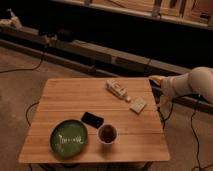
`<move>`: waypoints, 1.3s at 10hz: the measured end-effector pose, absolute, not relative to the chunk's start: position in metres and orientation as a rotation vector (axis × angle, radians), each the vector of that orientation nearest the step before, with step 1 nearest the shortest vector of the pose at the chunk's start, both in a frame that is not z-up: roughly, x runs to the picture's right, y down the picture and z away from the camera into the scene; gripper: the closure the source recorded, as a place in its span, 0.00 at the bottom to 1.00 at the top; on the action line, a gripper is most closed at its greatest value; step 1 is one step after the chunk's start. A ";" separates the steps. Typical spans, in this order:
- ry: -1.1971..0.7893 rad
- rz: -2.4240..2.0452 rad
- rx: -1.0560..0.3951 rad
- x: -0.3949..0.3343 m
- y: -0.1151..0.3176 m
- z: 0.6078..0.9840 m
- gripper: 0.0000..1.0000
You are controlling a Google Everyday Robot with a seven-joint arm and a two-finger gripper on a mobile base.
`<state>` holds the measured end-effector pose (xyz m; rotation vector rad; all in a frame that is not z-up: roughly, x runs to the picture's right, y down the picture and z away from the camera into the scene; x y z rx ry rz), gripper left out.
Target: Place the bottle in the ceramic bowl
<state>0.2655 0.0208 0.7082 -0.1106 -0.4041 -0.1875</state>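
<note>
The small white bottle point(117, 90) lies on its side at the back right of the wooden table point(60, 100), its cap end pointing toward the front right. The wide green ceramic bowl point(69, 138) sits at the front left, with nothing in it but its pale marks. My gripper point(161, 100) is at the end of the white arm point(192, 82), just off the table's right edge, to the right of the bottle and apart from it. It is far from the bowl.
A pale tan square block point(138, 104) lies just right of the bottle. A flat black object point(92, 120) and a white-rimmed cup point(107, 133) sit between the bottle and the bowl. Cables run across the floor, and a long rail stands behind the table.
</note>
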 end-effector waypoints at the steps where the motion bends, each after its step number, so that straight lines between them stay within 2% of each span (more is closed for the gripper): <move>1: -0.406 -0.190 -0.111 0.264 0.020 0.709 0.20; 5: -0.433 -0.114 -0.116 0.258 0.012 0.713 0.20; 10: -0.396 0.341 -0.164 0.252 -0.019 0.746 0.20; 13: -0.363 0.501 -0.233 0.238 -0.020 0.773 0.20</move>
